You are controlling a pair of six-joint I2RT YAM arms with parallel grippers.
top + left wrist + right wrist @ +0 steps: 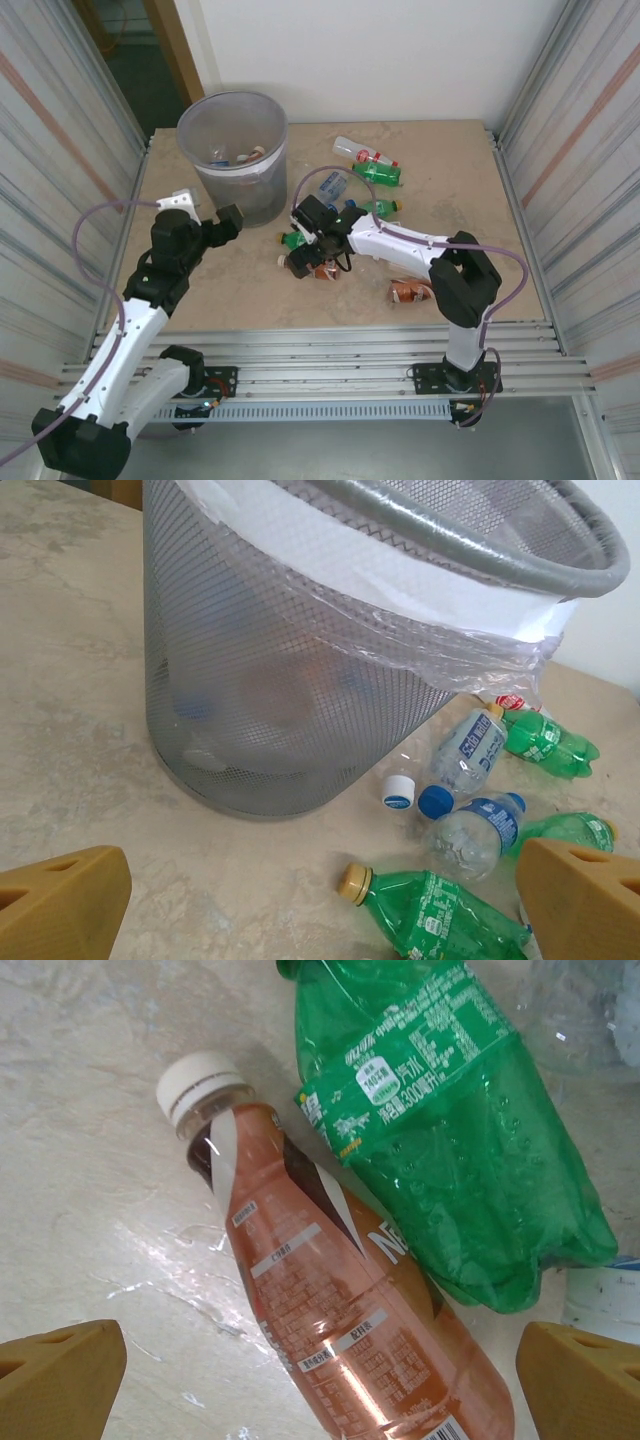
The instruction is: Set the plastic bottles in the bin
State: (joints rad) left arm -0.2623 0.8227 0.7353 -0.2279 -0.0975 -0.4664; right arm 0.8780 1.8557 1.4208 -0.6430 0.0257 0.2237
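Near edge: a metal rail (330,350) runs along the near side of the table (470,220), and both arm bases sit on it.
Side edges: a ribbed left wall (60,150) and right wall (585,150) stand close to the table.
Open room: the table top is bare at the near left and at the far right.
Left gripper (320,902): its jaws are wide apart and hold nothing. It is high, just near the bin.
Right gripper (320,1375): its jaws are spread wide with nothing between them. It hangs over two bottles in the middle of the table.
Brown bottle (340,1300): it lies on its side with a white cap and touches the green bottle.
Green bottle (460,1160): it is dented, with a green label and white writing.
Squashed bottle (408,292): it has an orange label and lies at the near right by the right arm.
Bottle heap (470,830): clear and green bottles with blue and yellow caps lie just right of the bin.
Bin (200,110): it stands at the far left. It is tall, round, grey mesh with a clear bag over the rim and a few bottles inside.
Far bottles (372,165): one is clear with a red label and one is green. They lie at the far middle, apart from the bin.
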